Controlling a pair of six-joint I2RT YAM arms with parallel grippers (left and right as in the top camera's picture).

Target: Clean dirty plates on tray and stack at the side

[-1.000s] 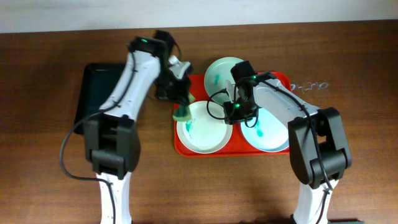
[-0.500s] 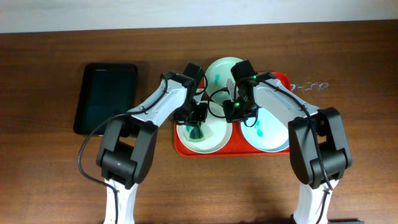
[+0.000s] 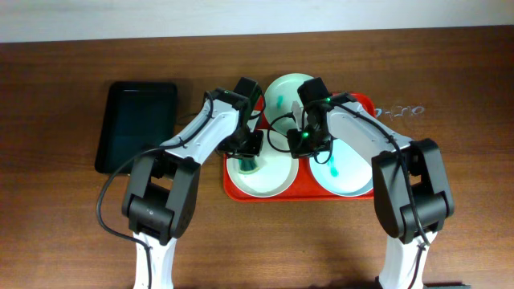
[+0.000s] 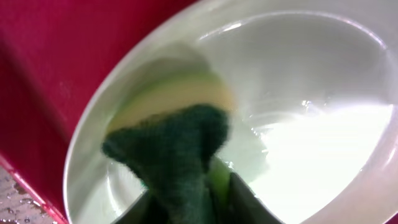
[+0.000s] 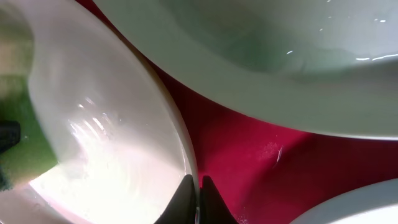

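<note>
Three pale plates lie on the red tray (image 3: 299, 193). The front left plate (image 3: 269, 178) also fills the left wrist view (image 4: 298, 112) and shows in the right wrist view (image 5: 112, 143). My left gripper (image 3: 250, 164) is closing on a green and yellow sponge (image 4: 180, 143) pressed onto this plate. My right gripper (image 3: 305, 143) is shut on this plate's right rim (image 5: 194, 186). The back plate (image 3: 283, 90) has a teal smear. The right plate (image 3: 341, 172) has teal smears too.
A black tray (image 3: 136, 124) lies to the left of the red tray on the brown table. A thin clear item (image 3: 401, 111) lies at the right of the red tray. Cables hang between the two arms.
My left arm has brought the sponge down onto the front left plate. The right arm has stayed on the rim.
</note>
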